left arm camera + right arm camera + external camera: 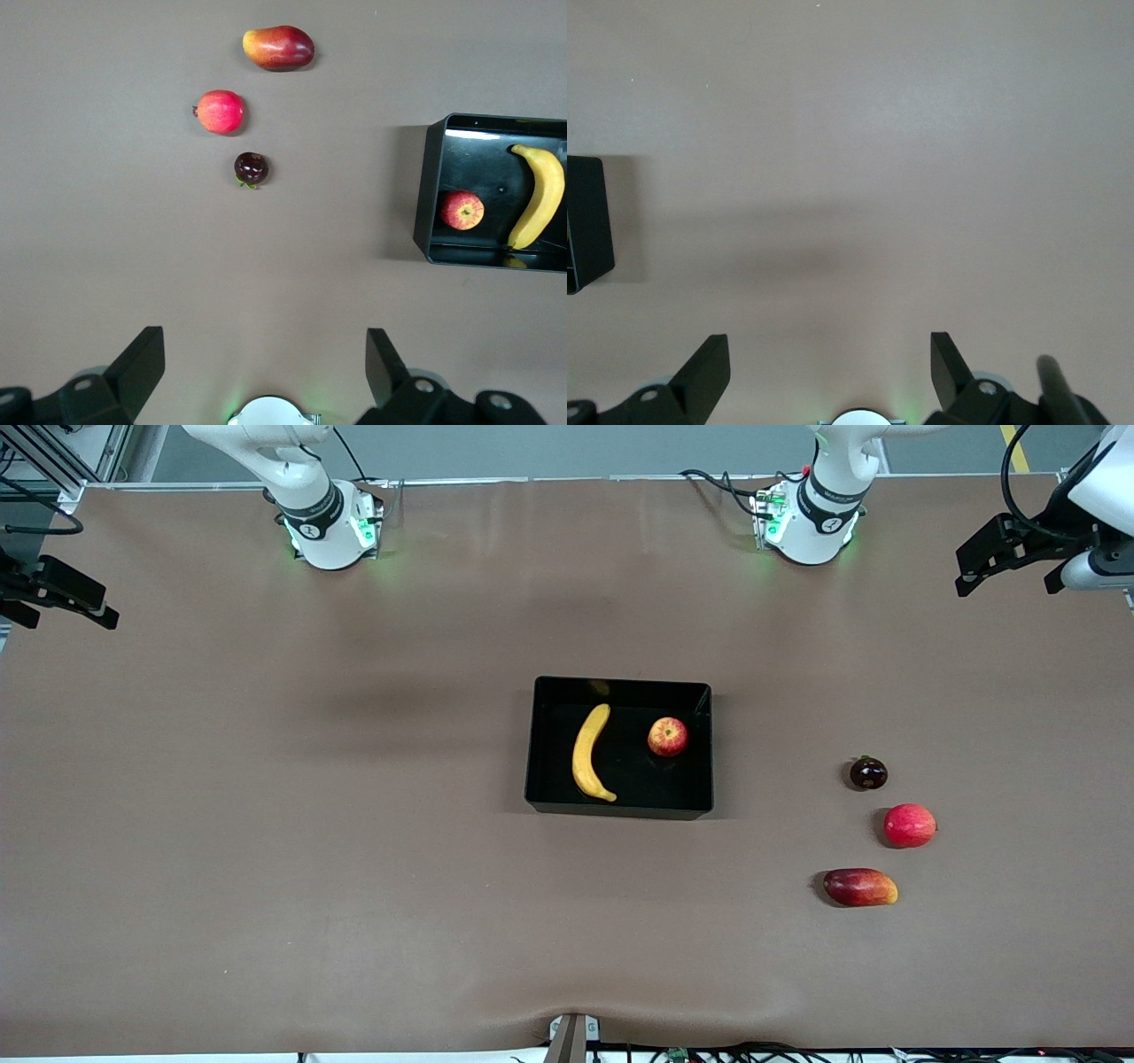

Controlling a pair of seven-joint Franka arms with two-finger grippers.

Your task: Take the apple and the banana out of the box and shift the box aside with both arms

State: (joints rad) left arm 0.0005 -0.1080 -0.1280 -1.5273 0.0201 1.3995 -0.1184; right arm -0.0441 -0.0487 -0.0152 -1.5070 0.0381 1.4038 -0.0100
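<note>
The black box (pixel 620 685) sits in the middle of the table. The yellow banana (pixel 591 753) and the red-and-yellow apple (pixel 667 737) lie inside it, apart from each other. The left wrist view also shows the box (pixel 427 195), the banana (pixel 539 195) and the apple (pixel 462 210). One corner of the box (pixel 589 221) shows in the right wrist view. My left gripper (pixel 974 571) hangs open and empty over the left arm's end of the table, its jaws wide apart (pixel 263 350). My right gripper (pixel 80 602) hangs open and empty over the right arm's end (pixel 830 354).
Three other fruits lie toward the left arm's end of the table: a small dark purple fruit (pixel 868 773), a uniformly red round fruit (pixel 910 825) and a dark-red mango (pixel 860 887), each nearer the front camera than the last. The arm bases (pixel 330 527) stand along the table's edge.
</note>
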